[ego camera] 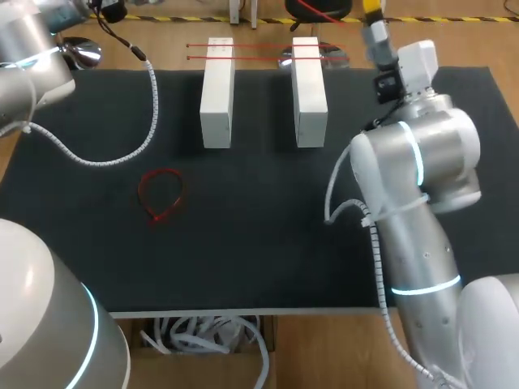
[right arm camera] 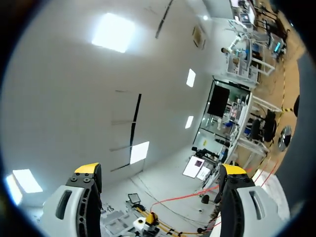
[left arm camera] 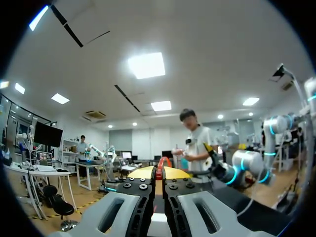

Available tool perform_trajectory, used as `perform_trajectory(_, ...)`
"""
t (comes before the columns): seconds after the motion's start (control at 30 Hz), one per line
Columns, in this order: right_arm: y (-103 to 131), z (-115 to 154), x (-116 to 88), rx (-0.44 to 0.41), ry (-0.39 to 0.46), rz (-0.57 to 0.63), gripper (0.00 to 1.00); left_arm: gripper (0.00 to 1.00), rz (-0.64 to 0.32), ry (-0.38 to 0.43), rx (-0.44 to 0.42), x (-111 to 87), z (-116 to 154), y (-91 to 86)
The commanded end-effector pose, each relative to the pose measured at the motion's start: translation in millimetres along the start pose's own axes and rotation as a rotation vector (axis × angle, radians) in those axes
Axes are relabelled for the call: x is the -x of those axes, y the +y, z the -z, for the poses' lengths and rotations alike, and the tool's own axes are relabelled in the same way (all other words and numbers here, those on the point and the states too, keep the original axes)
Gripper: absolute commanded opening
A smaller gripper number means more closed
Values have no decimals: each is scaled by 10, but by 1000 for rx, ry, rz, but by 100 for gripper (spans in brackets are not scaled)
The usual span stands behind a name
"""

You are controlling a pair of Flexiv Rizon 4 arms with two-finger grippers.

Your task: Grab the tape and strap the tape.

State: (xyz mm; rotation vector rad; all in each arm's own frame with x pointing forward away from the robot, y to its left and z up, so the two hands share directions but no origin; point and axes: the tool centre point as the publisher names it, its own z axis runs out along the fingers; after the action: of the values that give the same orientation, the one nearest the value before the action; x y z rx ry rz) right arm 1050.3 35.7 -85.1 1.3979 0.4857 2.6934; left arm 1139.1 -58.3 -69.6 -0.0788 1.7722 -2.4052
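On my left, my left end effector (left arm camera: 161, 173) points up and away from the worktop (ego camera: 268, 267), its fingers pinched together on what looks like a short red strip (left arm camera: 160, 167). The red tape loop (ego camera: 160, 194) lies flat in the worktop's left half, its pointed tail toward the near edge, so I judge my left arm the nearer. Far right, my right end effector (right arm camera: 160, 170) gapes wide, holding nothing.

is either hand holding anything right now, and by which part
The left hand pinches a red tape; which part is hidden. The right hand is open and empty.
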Motion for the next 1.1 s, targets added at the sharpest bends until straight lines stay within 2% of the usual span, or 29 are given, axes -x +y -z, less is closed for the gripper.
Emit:
perform_trajectory(0.03, -57, 167, 53, 671, -48, -190, 100, 0, -1, -4, 2, -12, -5, -5)
perform_trajectory(0.1, -57, 204, 58, 779, -54, -260, 100, 0, -1, -4, 2, -12, -5, -5)
perform_trajectory(0.17, -81, 218, 34, 818, -56, -300, 100, 0, -1, -4, 2, -12, -5, -5)
perform_trajectory(0.2, -102, 242, 25, 832, -96, -319, 100, 0, -1, -4, 2, -12, -5, -5)
perform_trajectory(0.3, -137, 265, 23, 861, -147, -352, 100, 0, -1, -4, 2, -12, -5, -5)
perform_trajectory(0.53, 142, 169, -12, 906, -196, -266, 100, 0, -1, -4, 2, -12, -5, -5)
perform_trajectory(0.63, 190, 149, -83, 868, -256, -210, 100, 0, -1, -4, 2, -12, -5, -5)
perform_trajectory(0.67, 199, 154, -90, 841, -291, -191, 100, 0, -1, -4, 2, -12, -5, -5)
perform_trajectory(0.7, 215, 169, -98, 776, -348, -146, 100, 0, -1, -4, 2, -12, -5, -5)
perform_trajectory(0.73, 232, 173, -89, 762, -393, -150, 100, 0, -1, -4, 2, -12, -5, -5)
perform_trajectory(0.77, 256, 186, -76, 671, -376, -77, 100, 0, -1, -4, 2, -12, -5, -5)
perform_trajectory(0.8, 271, 183, -68, 652, -441, -92, 100, 0, -1, -4, 2, -12, -5, -5)
perform_trajectory(0.83, 289, 199, -56, 563, -426, -67, 100, 0, -1, -4, 2, -12, -5, -5)
perform_trajectory(0.87, 291, 189, -59, 479, -465, -72, 100, 0, -1, -4, 2, -12, -5, -5)
perform_trajectory(0.9, 273, 179, -42, 504, -492, -98, 100, 0, -1, -4, 2, -12, -5, -5)
perform_trajectory(0.93, 276, 185, -34, 483, -477, -86, 100, 0, -1, -4, 2, -12, -5, -5)
perform_trajectory(0.97, 274, 197, -17, 439, -517, -110, 100, 0, -1, -4, 2, -12, -5, -5)
perform_trajectory(1.03, 268, 200, -6, 443, -509, -117, 100, 0, -1, -4, 2, -12, -5, -5)
perform_trajectory(1.1, 274, 207, 0, 413, -463, -158, 100, 0, -1, -4, 2, -12, -5, -5)
